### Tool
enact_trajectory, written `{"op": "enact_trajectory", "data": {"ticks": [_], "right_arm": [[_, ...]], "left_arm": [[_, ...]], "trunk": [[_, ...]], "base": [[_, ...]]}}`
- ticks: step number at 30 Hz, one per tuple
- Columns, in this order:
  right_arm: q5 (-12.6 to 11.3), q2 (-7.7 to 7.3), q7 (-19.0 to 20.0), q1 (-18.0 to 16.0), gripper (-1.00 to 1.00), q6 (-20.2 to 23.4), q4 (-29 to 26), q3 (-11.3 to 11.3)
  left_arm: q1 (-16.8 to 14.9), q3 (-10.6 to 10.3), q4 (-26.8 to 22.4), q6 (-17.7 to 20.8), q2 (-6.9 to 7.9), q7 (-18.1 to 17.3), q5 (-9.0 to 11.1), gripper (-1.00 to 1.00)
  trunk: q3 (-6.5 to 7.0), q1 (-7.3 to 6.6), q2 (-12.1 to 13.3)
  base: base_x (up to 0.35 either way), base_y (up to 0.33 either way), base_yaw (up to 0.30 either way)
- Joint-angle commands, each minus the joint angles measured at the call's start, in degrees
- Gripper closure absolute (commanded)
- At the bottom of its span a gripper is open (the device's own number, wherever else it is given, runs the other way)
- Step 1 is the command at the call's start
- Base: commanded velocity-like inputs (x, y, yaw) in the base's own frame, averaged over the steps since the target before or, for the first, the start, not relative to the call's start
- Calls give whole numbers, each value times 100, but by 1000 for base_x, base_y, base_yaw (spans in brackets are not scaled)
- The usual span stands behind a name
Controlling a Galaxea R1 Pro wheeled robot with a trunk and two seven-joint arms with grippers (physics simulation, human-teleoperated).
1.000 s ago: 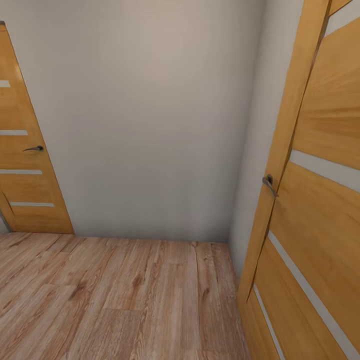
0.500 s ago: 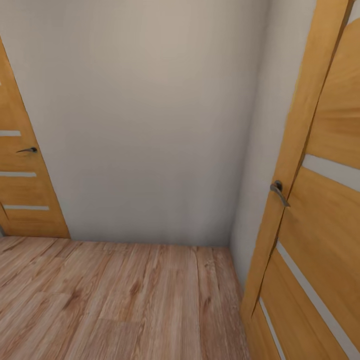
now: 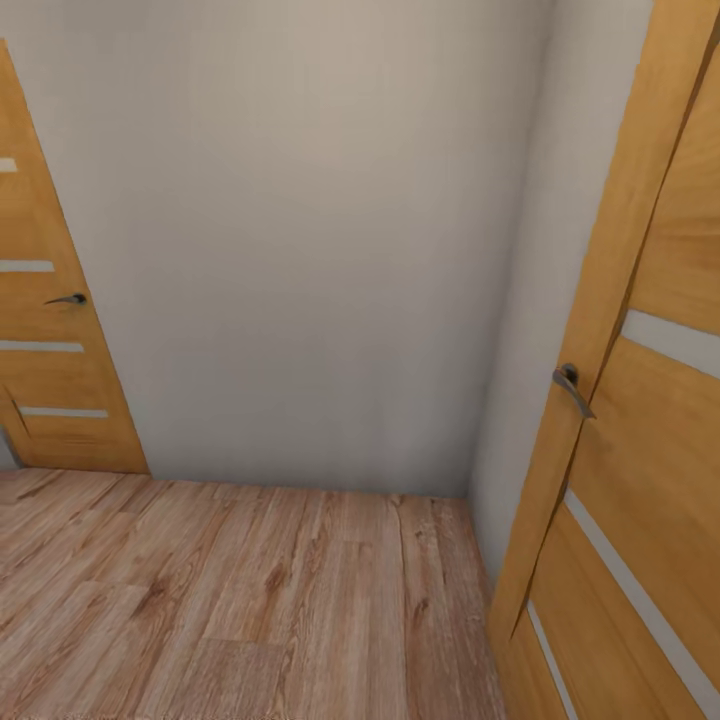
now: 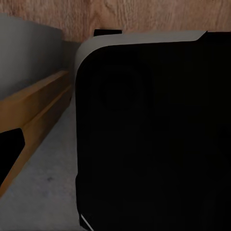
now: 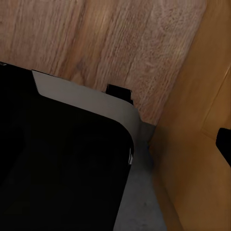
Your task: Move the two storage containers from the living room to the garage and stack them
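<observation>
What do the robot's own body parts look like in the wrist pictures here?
In the left wrist view a big matte black body with a rounded corner and a pale grey top edge blocks most of the wood floor. The right wrist view has a similar black panel edged in light grey. No cables or markings can be made out, but a black fingertip shows at the outer edge of each view.

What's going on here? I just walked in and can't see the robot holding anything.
Nothing is being handled at this moment. The head camera faces a plain white wall in a corner, above light wood plank flooring. A honey-wood door with frosted strips stands at the left, and another door is close on the right. No orange-red bin is visible here, so the robot seems to be on its way.
</observation>
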Motion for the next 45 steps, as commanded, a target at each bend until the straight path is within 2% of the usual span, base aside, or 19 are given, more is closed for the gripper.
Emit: {"op": "enact_trajectory", "data": {"ticks": [1, 25, 40, 45], "right_arm": [[-60, -1, 34, -6, -100, -35, 17, 36], [-51, -5, 34, -6, -100, -35, 17, 36], [-59, -1, 34, -6, -100, -28, 17, 36], [-60, 3, 33, -6, -100, -27, 17, 36]], "left_arm": [[-1, 5, -1, -15, 0, -6, 5, -100], [-1, 5, -1, -14, 0, -6, 4, -100], [-1, 10, -1, -10, 0, -6, 5, -100], [-1, 10, -1, -10, 7, -6, 5, -100]], "trunk": [[-5, 0, -3], [-5, 0, -3], [-5, 0, -3], [-5, 0, -3]], "base": [[0, 0, 240], [47, -40, 29], [282, -1, 0], [73, 0, 0]]}}
